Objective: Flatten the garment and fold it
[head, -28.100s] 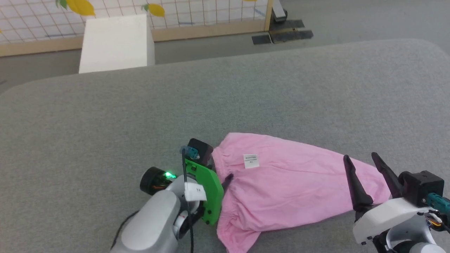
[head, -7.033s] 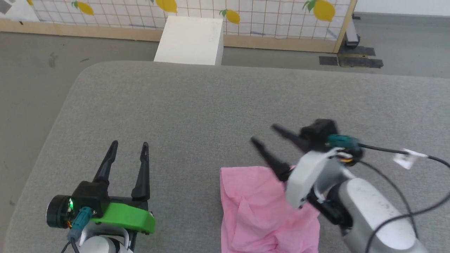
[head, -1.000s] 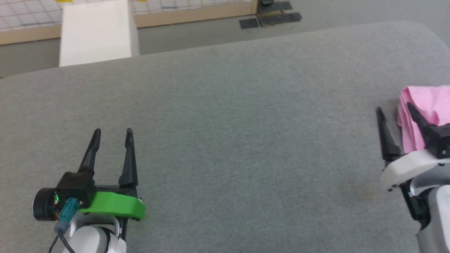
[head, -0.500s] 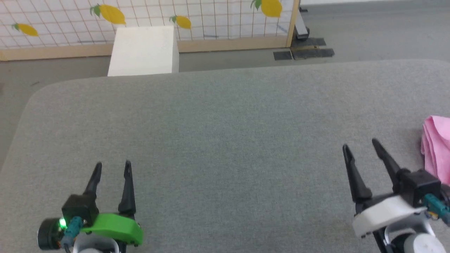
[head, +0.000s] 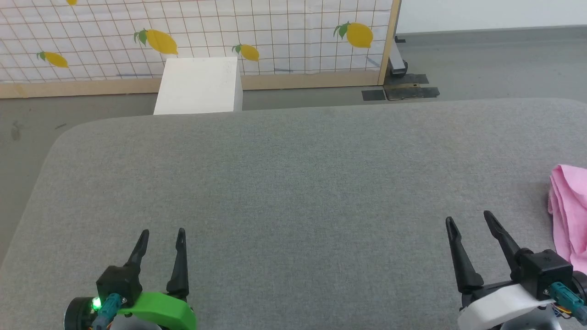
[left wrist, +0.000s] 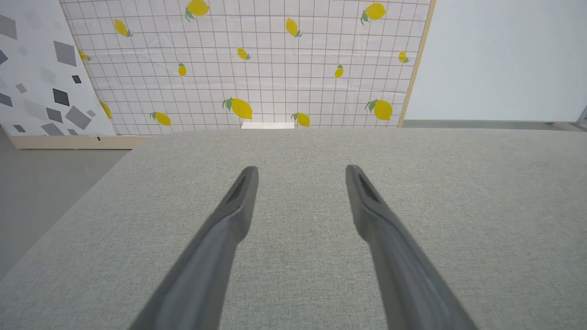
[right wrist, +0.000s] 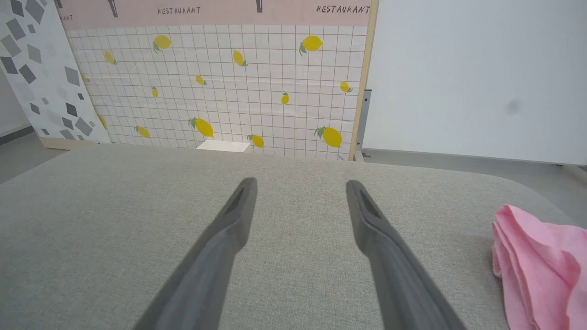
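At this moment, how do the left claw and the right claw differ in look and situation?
The left claw sits on a green bracket; the right claw sits on a white bracket. The pink garment lies just beside the right claw, far from the left claw. Both are open, empty, and point forward over the grey table.

Robot test lab, dressed as a set. Freestanding wood-framed panel [head: 275,36] printed with tiles and lemons; second panel [left wrist: 32,68] in grey terrazzo print; pink band [right wrist: 206,11] lettered RESTAURANT on top. Plain white wall [right wrist: 477,78] behind, bare grey floor [head: 481,59] with black tape [head: 403,93]. White box [head: 199,85] on the floor by the panel. Big table [head: 293,183] covered in grey cloth. Exposed cables on left gripper [head: 163,230] and right gripper [head: 468,216].
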Robot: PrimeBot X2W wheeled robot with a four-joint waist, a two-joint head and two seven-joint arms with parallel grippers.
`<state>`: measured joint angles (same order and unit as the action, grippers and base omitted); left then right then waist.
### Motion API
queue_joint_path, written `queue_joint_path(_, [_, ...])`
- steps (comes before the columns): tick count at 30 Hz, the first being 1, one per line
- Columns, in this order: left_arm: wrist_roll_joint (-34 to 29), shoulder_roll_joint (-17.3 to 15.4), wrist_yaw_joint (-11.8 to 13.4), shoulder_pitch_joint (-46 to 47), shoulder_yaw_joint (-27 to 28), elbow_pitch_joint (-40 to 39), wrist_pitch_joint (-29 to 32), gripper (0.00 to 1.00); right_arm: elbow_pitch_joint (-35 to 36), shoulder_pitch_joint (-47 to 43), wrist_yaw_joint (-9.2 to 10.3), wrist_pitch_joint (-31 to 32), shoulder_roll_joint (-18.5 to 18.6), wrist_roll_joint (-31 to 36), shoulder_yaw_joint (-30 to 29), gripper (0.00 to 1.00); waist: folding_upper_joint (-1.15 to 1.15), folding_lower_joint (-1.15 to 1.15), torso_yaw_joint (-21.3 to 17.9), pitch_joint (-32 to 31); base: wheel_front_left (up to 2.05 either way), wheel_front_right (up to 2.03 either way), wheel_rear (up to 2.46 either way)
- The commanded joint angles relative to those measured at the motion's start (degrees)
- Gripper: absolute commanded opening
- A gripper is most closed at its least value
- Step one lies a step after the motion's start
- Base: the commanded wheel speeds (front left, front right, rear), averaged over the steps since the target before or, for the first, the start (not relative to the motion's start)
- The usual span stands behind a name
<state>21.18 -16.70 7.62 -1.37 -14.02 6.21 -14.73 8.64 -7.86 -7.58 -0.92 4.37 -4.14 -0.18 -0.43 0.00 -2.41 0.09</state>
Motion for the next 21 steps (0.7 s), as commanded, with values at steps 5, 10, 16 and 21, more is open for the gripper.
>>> queue_joint_path(5, [-0.38,0.54,-0.62,-0.11,-0.14,0.44,-0.26,1.0,0.41,-0.42,0.09,0.31,-0.48,0.21,0.41,1.0,0.43,0.0,0.26,0.1,0.0,0.0,0.0])
queue_joint_path(10, [-0.72,0.78,-0.86,0.18,0.17,0.73,-0.27,1.0,0.01,-0.39,0.09,1.02,-0.63,0.91,0.21,1.0,0.43,0.0,0.22,0.13,0.0,0.0,0.0])
queue_joint_path(16, [-1.01,0.98,-1.07,0.28,0.66,0.99,-0.27,1.0,-0.43,-0.41,0.09,1.17,-0.85,1.04,0.4,1.0,0.43,0.0,-0.02,0.14,0.0,0.0,0.0])
queue_joint_path(21, [-0.77,0.75,-0.98,0.07,0.43,0.83,0.02,0.0,-0.33,0.0,0.0,1.1,-0.67,0.65,0.38,0.0,0.0,0.0,-0.11,0.12,0.0,0.0,0.0])
